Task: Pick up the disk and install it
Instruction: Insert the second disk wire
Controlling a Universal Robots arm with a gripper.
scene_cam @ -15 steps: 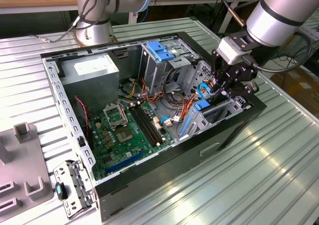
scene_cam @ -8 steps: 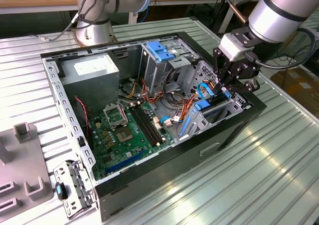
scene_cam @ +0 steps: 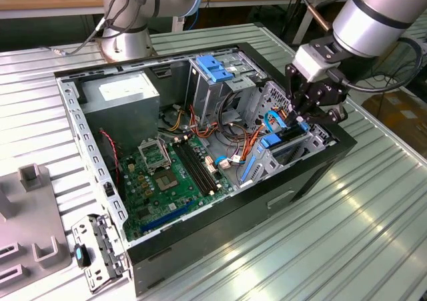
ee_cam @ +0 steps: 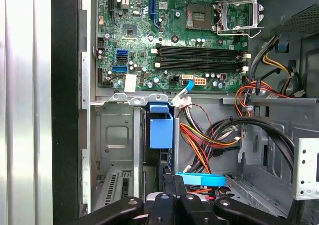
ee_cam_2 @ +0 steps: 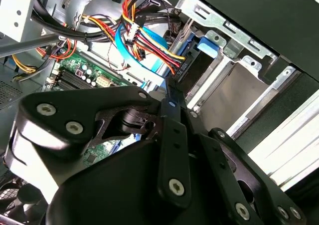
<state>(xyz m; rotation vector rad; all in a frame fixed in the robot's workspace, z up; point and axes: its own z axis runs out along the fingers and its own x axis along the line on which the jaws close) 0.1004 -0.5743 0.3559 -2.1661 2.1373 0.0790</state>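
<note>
The disk [scene_cam: 288,138] sits on edge in the lower drive bay at the front corner of the open computer case [scene_cam: 313,181], on the exterior view's right. Its blue rail tab [ee_cam: 160,127] sticks out of the bay toward the motherboard. In the second wrist view the disk [ee_cam_2: 195,69] shows as a dark slab beside the blue tab, with a bundle of coloured wires plugged in at its end. My gripper [scene_cam: 301,117] hangs just above the disk's outer end. Its black fingers [ee_cam: 173,184] are pressed together, with nothing between them.
A motherboard [ee_cam: 174,30] lies on the case floor. Power wires and a light-blue flat cable [ee_cam: 202,179] cross beside the bay. An upper drive cage [scene_cam: 217,71] with a blue top and a grey power supply [scene_cam: 123,91] stand behind. A loose metal bracket [scene_cam: 97,251] lies on the ribbed table.
</note>
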